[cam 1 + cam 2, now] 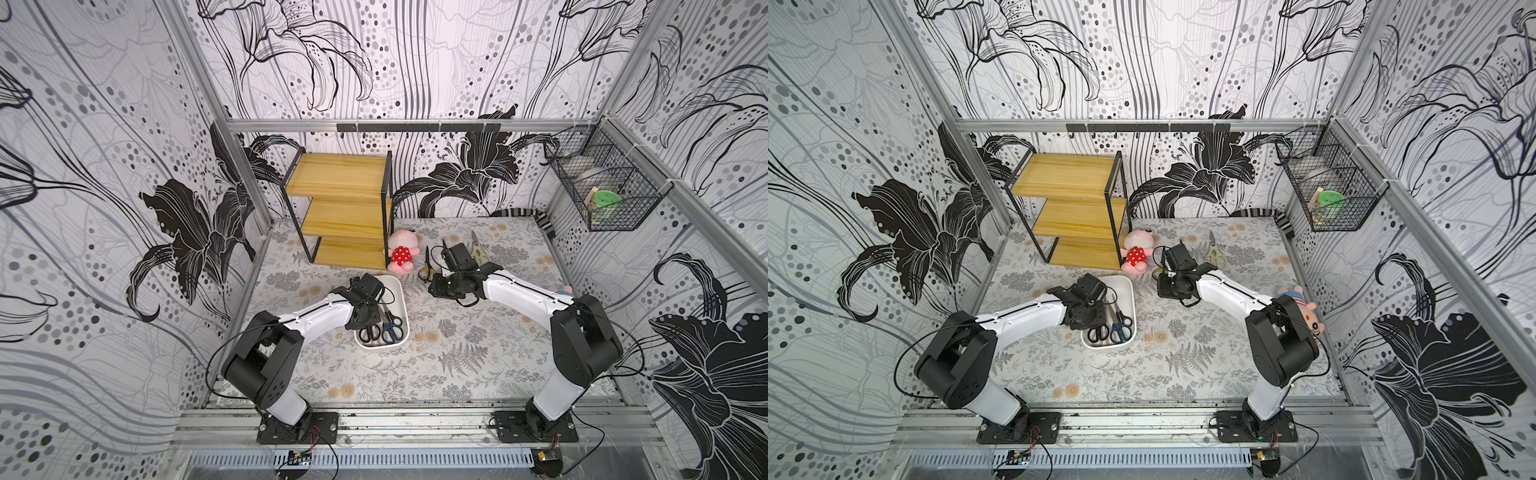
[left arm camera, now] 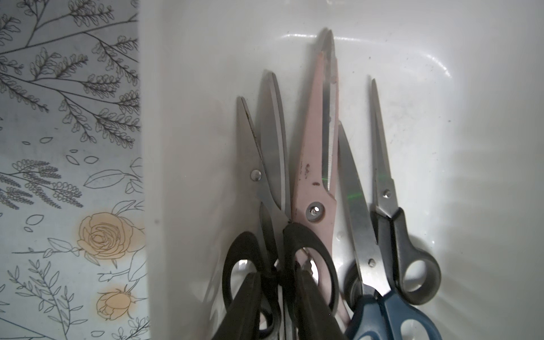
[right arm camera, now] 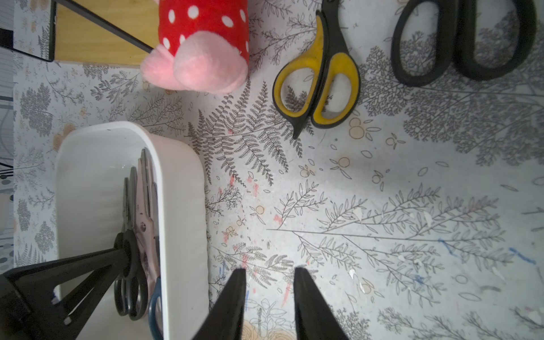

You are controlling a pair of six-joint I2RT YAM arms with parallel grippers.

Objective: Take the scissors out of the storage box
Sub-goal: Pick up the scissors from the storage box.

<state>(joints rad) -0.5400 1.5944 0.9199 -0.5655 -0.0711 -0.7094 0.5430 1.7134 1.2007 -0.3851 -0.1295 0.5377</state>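
The white storage box (image 1: 394,291) (image 1: 1122,287) lies mid-table and holds several scissors. In the left wrist view I see a pale pink pair (image 2: 316,147), a blue-handled pair (image 2: 391,318), a small black-handled pair (image 2: 406,250) and another black-handled pair (image 2: 279,253). My left gripper (image 2: 276,273) (image 1: 371,320) reaches into the box, shut on that black pair where its handle loops meet. My right gripper (image 3: 269,273) (image 1: 435,291) hangs open and empty over the cloth beside the box. On the cloth lie a yellow-black pair (image 3: 318,88), a black pair (image 3: 462,44) and a cream pair (image 1: 478,249).
A wooden three-step shelf (image 1: 340,208) stands at the back, a pink plush in a red dotted dress (image 1: 401,257) beside it. A black wire basket (image 1: 602,187) hangs on the right wall. Another plush (image 1: 1304,307) lies behind my right arm at the table's right edge.
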